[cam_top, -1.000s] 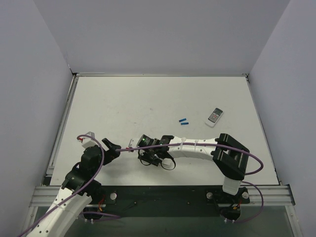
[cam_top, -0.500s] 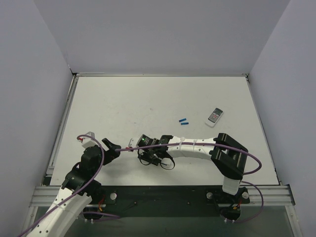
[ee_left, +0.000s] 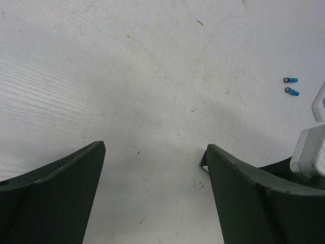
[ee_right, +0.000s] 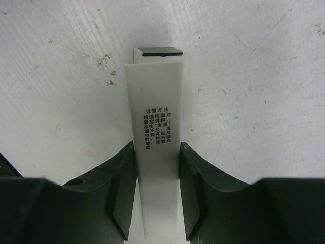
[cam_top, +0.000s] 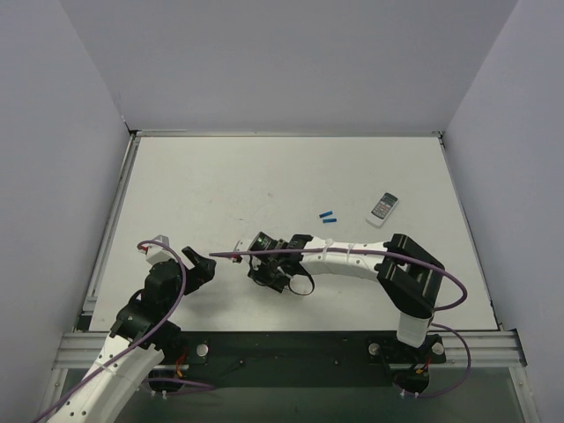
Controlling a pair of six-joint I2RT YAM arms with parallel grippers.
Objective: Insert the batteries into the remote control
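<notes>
- The table [cam_top: 264,176] spreads under the remote control [ee_right: 156,101]; I cannot tell whether the two touch.
- My right gripper [ee_right: 157,152] clamps the remote control by its long sides, jaws narrow, with the printed back facing up and the dark end pointing away from my wrist.
- My left gripper [ee_left: 155,152] hangs just left of the remote control, jaws wide, holding nothing.
- A wider white-grey remote [cam_top: 382,208] lies well right of the remote control, farther back.
- Two blue batteries [cam_top: 328,217] lie side by side between that wider one and the remote control.
</notes>
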